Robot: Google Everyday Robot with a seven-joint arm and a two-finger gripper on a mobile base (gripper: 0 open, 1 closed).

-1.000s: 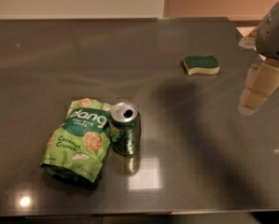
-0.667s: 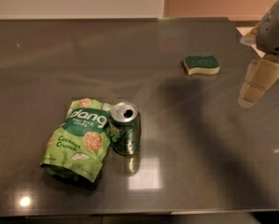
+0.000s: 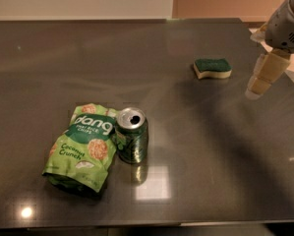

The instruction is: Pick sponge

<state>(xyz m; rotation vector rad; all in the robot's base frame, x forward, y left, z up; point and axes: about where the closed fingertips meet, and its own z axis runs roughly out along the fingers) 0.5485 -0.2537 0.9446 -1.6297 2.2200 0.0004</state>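
jaws: mine, at the right edge of the view, hanging above the tabletop [image 3: 210, 146]; pale cream, tip slanting down and to the left; the sponge is not in them.
jaws state: spread wide open.
wrist: grey-white housing [image 3: 286, 26] just above the jaws, running out of the top right corner.
sponge: [image 3: 213, 68] flat on the tabletop, dark green scouring face up, cream foam edge toward the camera; near my jaws, to their left in the view, apart from them and untouched; nothing lies on or against it.
soda can: [image 3: 132, 135] green, upright, top opened; well apart from the sponge, toward the near left.
chip bag: [image 3: 82, 149] green, lying flat, right against the can's left side; not my target.
step in hand: the reach toward the sponge, as I judge it; no grasp yet, so the task is at an early stage.
next move calls for: carrying the jaws left until they sit over the sponge, lining them up across its narrow width, keeping them spread to straddle it, lowering close to the tabletop, then closing.
watch for: the sponge is low and soft, so a high pinch would likely slip off the top.
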